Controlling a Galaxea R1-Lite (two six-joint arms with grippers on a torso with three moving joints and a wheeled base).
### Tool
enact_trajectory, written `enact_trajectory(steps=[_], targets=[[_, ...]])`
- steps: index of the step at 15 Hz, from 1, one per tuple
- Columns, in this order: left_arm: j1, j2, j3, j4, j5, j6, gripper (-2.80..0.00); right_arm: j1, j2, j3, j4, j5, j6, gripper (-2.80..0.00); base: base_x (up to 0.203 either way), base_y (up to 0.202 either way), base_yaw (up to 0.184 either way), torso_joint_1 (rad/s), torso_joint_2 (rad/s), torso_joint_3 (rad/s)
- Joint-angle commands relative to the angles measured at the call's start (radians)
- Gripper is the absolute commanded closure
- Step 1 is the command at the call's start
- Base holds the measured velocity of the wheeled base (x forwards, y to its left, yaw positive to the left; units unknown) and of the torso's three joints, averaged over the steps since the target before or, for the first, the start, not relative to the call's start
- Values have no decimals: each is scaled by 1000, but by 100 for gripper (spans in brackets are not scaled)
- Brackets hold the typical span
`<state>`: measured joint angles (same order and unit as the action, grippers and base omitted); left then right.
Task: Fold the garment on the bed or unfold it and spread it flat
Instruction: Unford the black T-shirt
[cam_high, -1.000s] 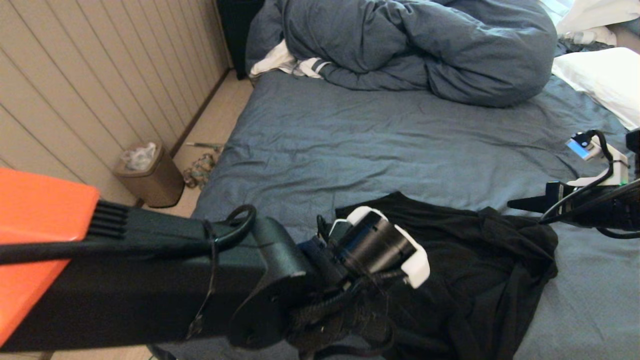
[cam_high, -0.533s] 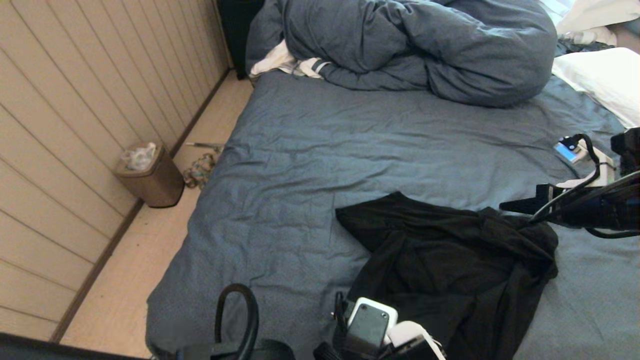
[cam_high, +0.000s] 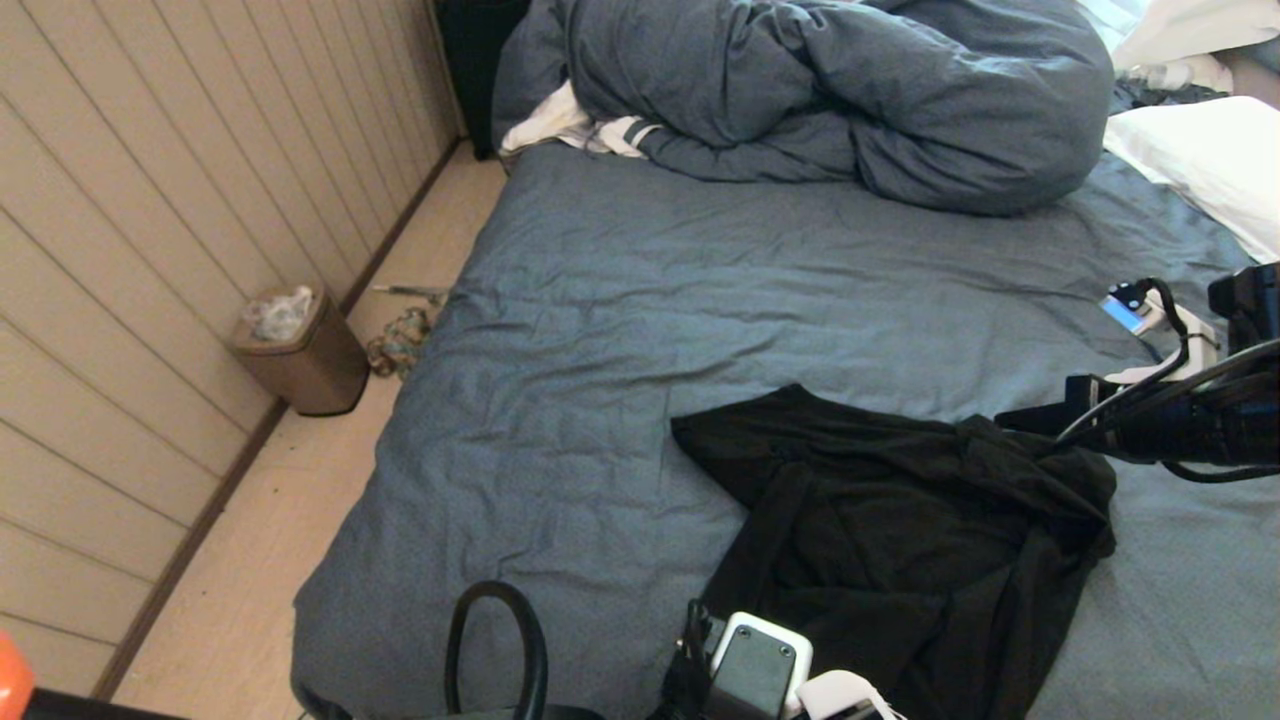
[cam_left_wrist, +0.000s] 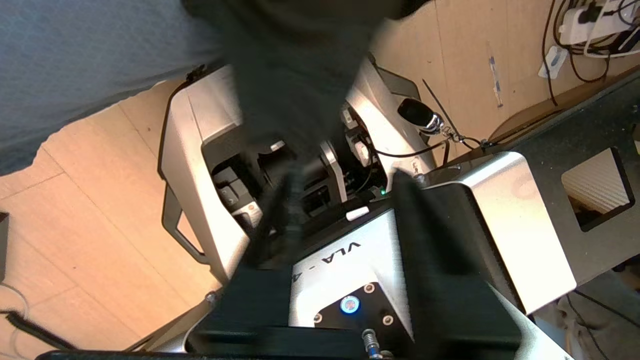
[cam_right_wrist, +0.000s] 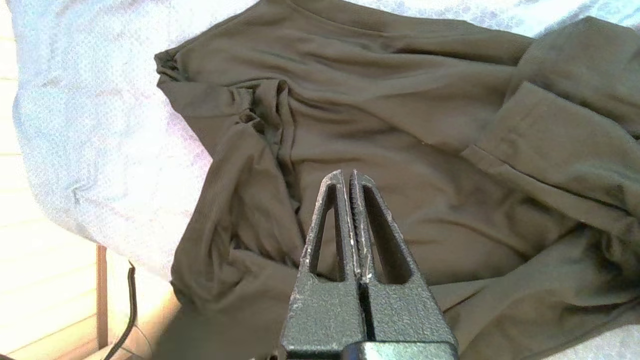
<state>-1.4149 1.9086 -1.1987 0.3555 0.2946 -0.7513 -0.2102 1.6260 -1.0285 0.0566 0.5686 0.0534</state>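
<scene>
The black garment (cam_high: 900, 530) lies crumpled on the near right part of the bed (cam_high: 650, 300), plain side up, its lower part hanging over the near edge. My right gripper (cam_right_wrist: 347, 175) hovers just over the shirt's right side, shut, with nothing between its fingers; the head view shows it at the shirt's far right corner (cam_high: 1010, 420). My left gripper (cam_left_wrist: 345, 180) hangs below the bed's near edge, open and empty, over my own base, with the shirt's hanging part (cam_left_wrist: 300, 60) in front of it. The left wrist (cam_high: 760, 670) shows in the head view.
A bunched blue-grey duvet (cam_high: 850, 90) fills the far end of the bed, with white striped cloth (cam_high: 570, 125) at its left and a white pillow (cam_high: 1200, 160) at the right. A brown bin (cam_high: 300, 350) stands on the floor by the panelled wall.
My left arm pulled back from across the shirt toward the bed's near edge, uncovering the garment. The right gripper barely moved. The shirt has not moved.
</scene>
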Motion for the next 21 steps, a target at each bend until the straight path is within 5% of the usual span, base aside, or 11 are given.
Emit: enact_trajectory(steps=[1,4,8,9,13,17,21], targets=[[0,-9,1,1,4,-4,-280,0,3,-1,0,4,0,0,0,0,0,0,0,0],[24,-31,-32,-8,23,5,-280,2,3,-1,0,4,0,0,0,0,0,0,0,0],[290,-5,-232,-6,14,67,-280,3,0,-25,8,-4,30,0,0,0,0,0,0,0],[359,25,-305,-3,-13,91,0,1,-1,-28,8,-6,53,0,0,0,0,0,0,0],[475,234,-481,-13,-96,141,0,7,-8,-75,31,-13,107,0,0,0,0,0,0,0],[504,466,-675,-36,-55,177,0,1,-10,-163,171,-75,109,0,0,0,0,0,0,0],[470,561,-703,-230,-32,280,0,9,20,-203,225,-196,107,0,0,0,0,0,0,0]])
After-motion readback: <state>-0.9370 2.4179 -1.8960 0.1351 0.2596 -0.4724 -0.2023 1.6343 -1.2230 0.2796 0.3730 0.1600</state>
